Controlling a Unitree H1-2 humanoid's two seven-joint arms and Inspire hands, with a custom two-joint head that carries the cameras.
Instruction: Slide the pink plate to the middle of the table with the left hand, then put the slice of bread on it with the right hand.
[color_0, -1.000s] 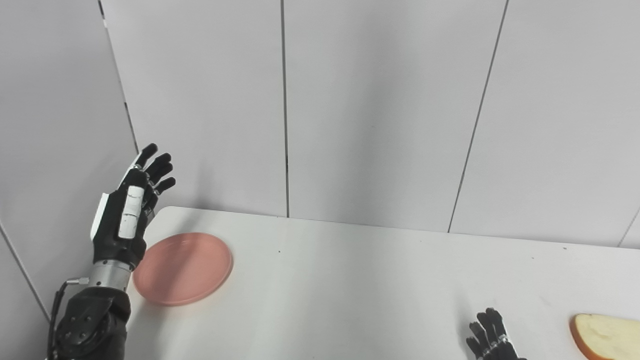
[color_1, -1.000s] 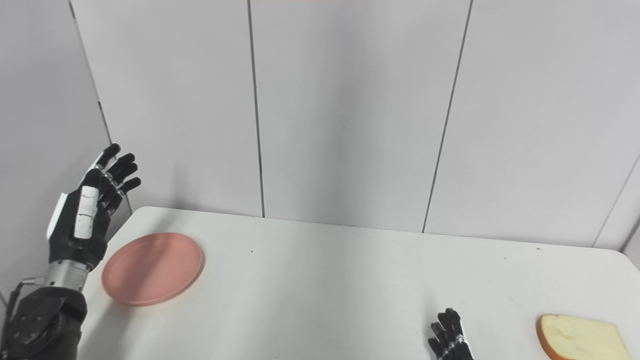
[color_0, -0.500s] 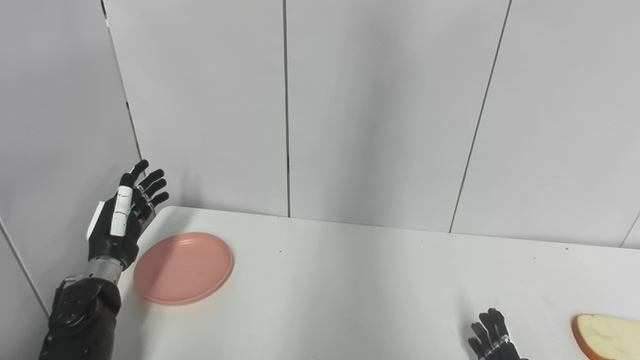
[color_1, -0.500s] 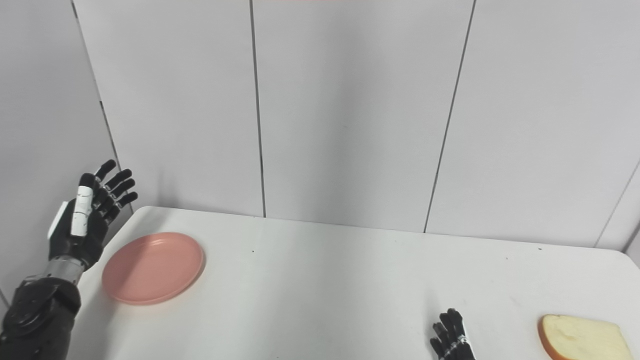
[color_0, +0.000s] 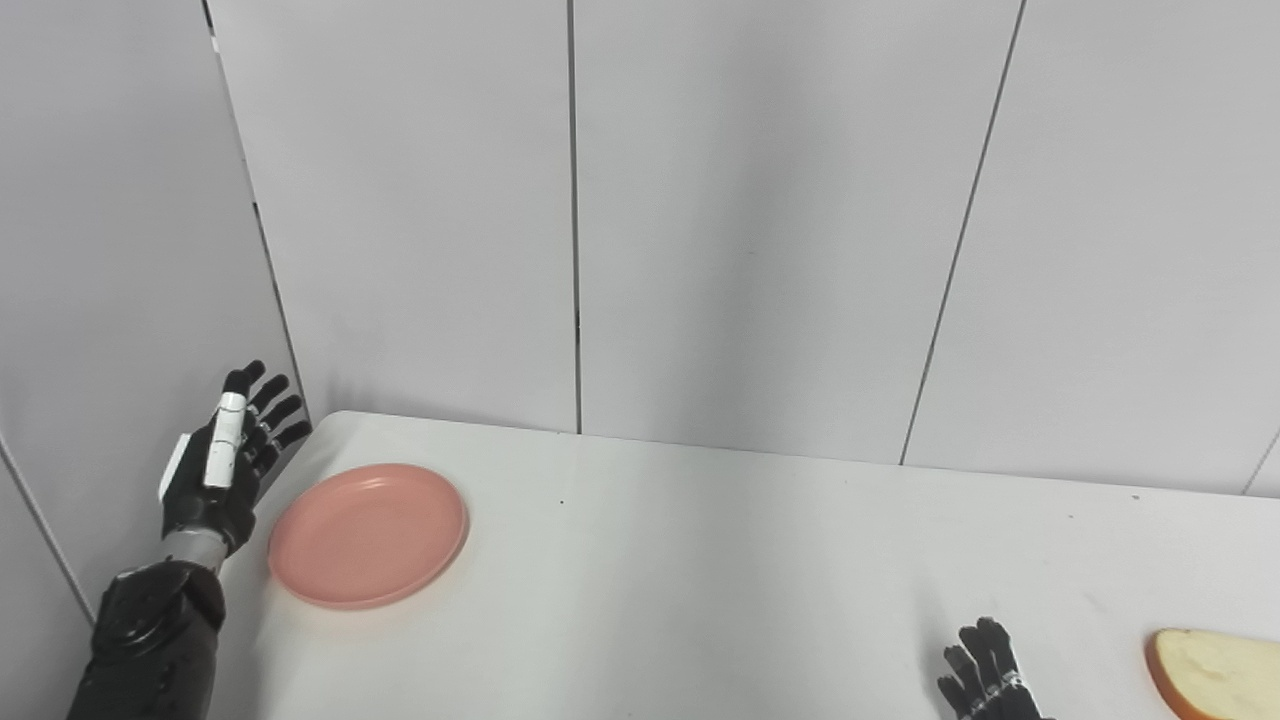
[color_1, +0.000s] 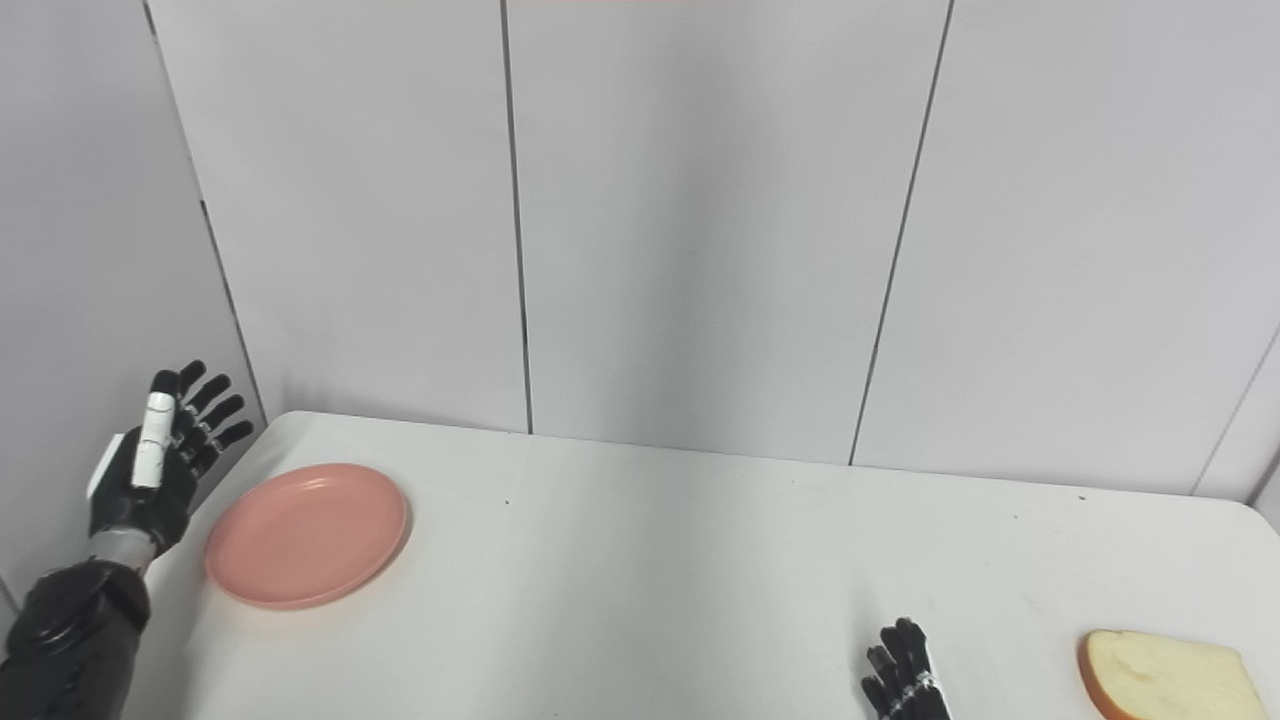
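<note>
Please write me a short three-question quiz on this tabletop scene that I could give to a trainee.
1. True or false: the left hand is gripping the pink plate.
2. Where does the slice of bread lie? A) on the plate B) on the table near its right end C) in the right hand
3. Fill in: the plate lies near the table's ____ end.

Key
1. False: the left hand is open, fingers apart, raised just off the table's left edge, clear of the plate.
2. B: the bread lies flat on the table, to the right of the right hand, which holds nothing.
3. Left.
</note>
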